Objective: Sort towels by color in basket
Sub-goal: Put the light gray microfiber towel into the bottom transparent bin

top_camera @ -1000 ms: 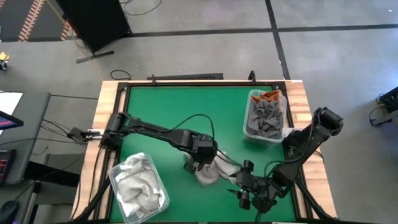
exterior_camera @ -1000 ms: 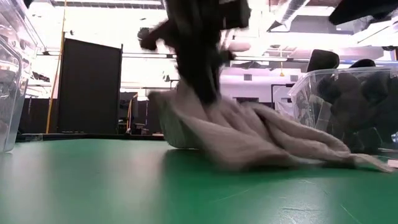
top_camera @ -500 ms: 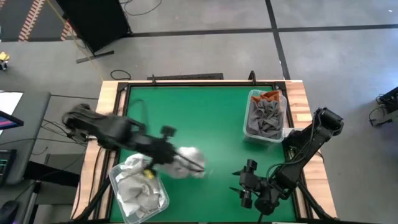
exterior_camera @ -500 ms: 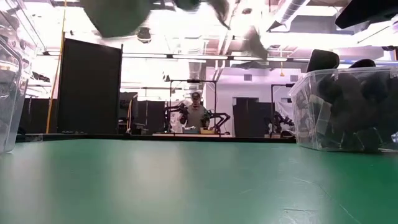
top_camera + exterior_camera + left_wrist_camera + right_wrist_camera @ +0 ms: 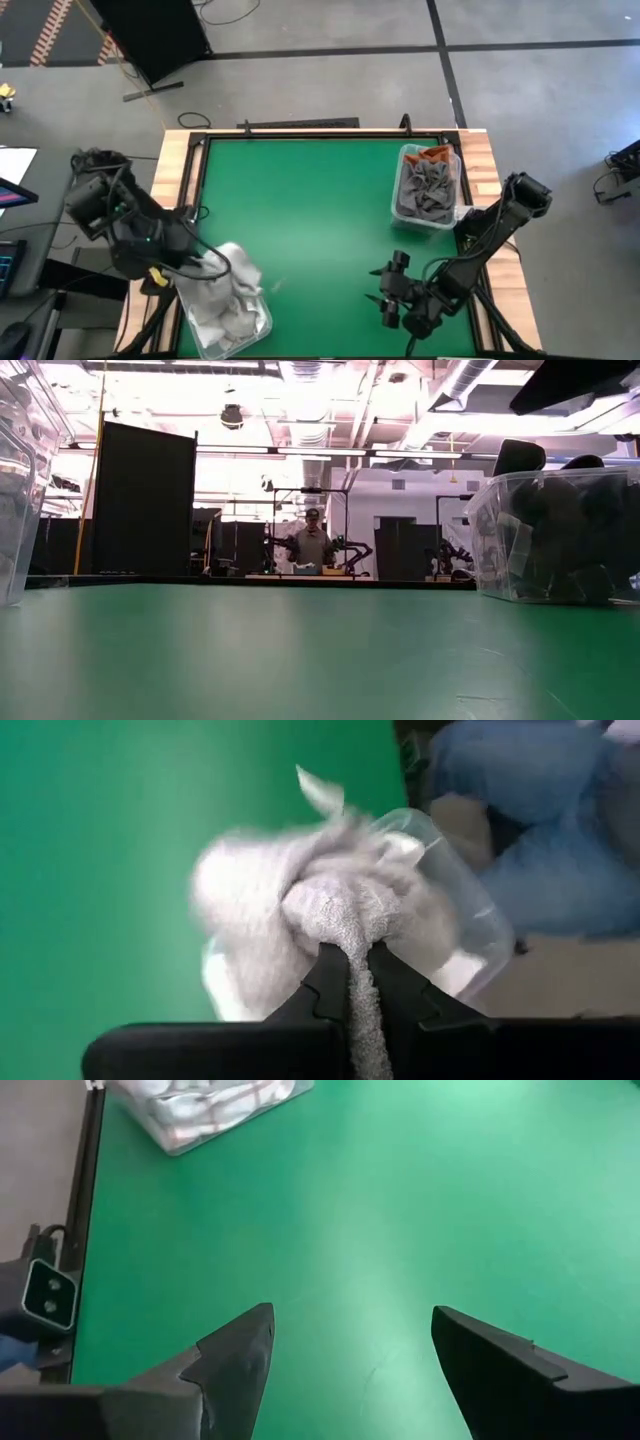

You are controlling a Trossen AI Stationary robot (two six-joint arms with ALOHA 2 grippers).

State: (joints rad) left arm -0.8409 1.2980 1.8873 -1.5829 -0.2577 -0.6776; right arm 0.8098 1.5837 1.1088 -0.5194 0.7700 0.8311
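My left gripper (image 5: 192, 263) is at the table's near left, shut on a pale towel (image 5: 236, 274) above the clear bin (image 5: 262, 322) of white towels (image 5: 215, 318). In the left wrist view the towel (image 5: 280, 910) bunches beyond the fingers over the bin's rim (image 5: 480, 915). My right gripper (image 5: 384, 297) waits open above the green table near its front right edge, with nothing between its fingers (image 5: 235, 1350). A second clear bin (image 5: 400, 205) at the right holds grey towels (image 5: 428, 188) and a rust-orange one (image 5: 434, 153). My left gripper pinches a gathered fold of the pale towel (image 5: 349, 925) between its two fingers (image 5: 328, 982). The fingers slant downward from the table's left side. The towel is clear of the table and hangs bunched over the bin; whether it touches the towels inside I cannot tell.
The green table top (image 5: 310, 200) lies bare between the two bins. In the low view the right bin (image 5: 560, 540) stands at the right and the left bin's wall (image 5: 15, 480) at the left edge. A person (image 5: 314, 542) stands far off in the room behind.
My left gripper has lifted the pale towel off the table's middle, beside my right gripper, and swung it up and toward the table's left edge, rolling as it went. The towel, once spread on the table, now hangs bunched over the left bin.
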